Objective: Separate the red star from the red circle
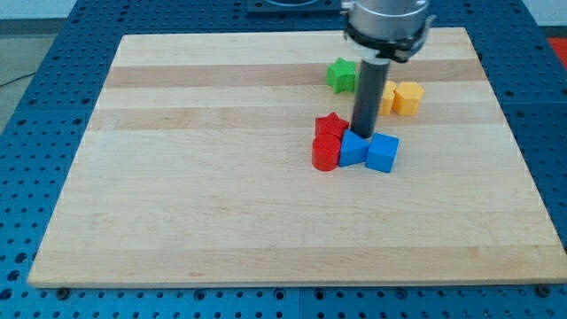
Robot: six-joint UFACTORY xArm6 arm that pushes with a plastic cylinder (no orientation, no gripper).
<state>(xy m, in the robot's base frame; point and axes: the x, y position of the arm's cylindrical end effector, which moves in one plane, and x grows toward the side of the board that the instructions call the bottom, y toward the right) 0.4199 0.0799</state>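
Note:
The red star (330, 125) lies just above the red circle (326, 152) near the board's middle right; the two touch. My tip (364, 135) stands right of the red star, at the top edge of a blue block (353, 149) that touches the red circle's right side. A blue cube (383, 152) sits against that blue block on its right.
A green star (341, 74) lies near the view's top, left of the rod. A yellow block (407, 97) and another yellow block (387, 96), partly hidden by the rod, lie to its right. The wooden board (221, 177) rests on a blue perforated table.

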